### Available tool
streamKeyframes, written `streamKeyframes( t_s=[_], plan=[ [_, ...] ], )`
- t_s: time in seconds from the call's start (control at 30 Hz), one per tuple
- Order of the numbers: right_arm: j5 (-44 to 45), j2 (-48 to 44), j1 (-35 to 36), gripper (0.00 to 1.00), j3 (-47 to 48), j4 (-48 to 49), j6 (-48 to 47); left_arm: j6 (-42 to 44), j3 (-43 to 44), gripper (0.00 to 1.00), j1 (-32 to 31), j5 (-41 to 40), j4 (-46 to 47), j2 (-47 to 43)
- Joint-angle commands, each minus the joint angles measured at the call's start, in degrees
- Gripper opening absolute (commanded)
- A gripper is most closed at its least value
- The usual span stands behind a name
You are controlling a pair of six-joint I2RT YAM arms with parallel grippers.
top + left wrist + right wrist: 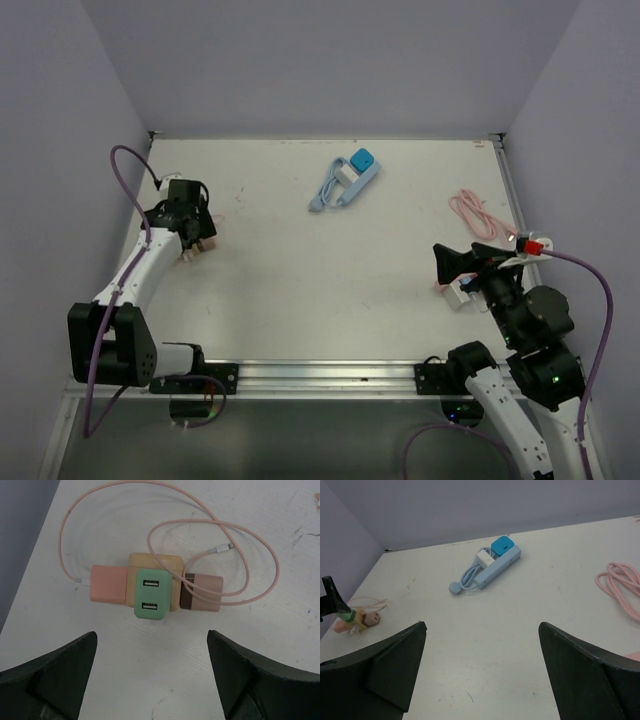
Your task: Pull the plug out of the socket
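The left gripper (193, 238) hangs over the far left part of the table (320, 290) with its fingers (55, 675) spread wide and nothing between them. In the left wrist view the yellow cube socket (152, 562) lies on the table just ahead of the open gap (151, 640), roughly centred between the two fingers and touching neither. A green USB adapter (149, 596) sits in the face of the cube turned towards the camera, its two ports one above the other, and it is the part nearest the fingertips. A pink plug (106, 583) is seated in the cube's left side, and a brown-and-pink plug (200, 593) in its right side. A thin pink cable (250, 540) loops over the table beyond the cube and crosses the right-hand plug; its small white connector (221, 547) lies loose on the table. The right gripper (445, 268) is also open and holds nothing; it is high over the near right part of the table, pointing left. From the right wrist view the cube cluster (362, 619) is well off to that gripper's left, a light blue power strip (497, 567) with a blue plug (503, 544) and a white plug (485, 557) lies well ahead of it, and a coiled pink cord (620, 587) lies to its right.
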Motion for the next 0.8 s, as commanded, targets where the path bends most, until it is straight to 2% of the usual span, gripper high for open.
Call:
streamKeyframes(
  t_s=[0.0,0.5,0.77],
  plan=[
    [0.2,-0.8,0.8,0.99,-0.4,1.3,0.1,1.9,2.7,0.94,1.7,-1.4,4.9,1.6],
    [3.8,-1.8,2.8,0.99,-1.2,1.1,-0.8,3.4,6.8,0.81,5.1,0.1,6.4,12.6],
    [4.3,-1.8,3.2,0.99,-1.7,1.5,-0.8,3.6,5.7,0.74,6.0,0.0,7.0,14.6]
  ],
)
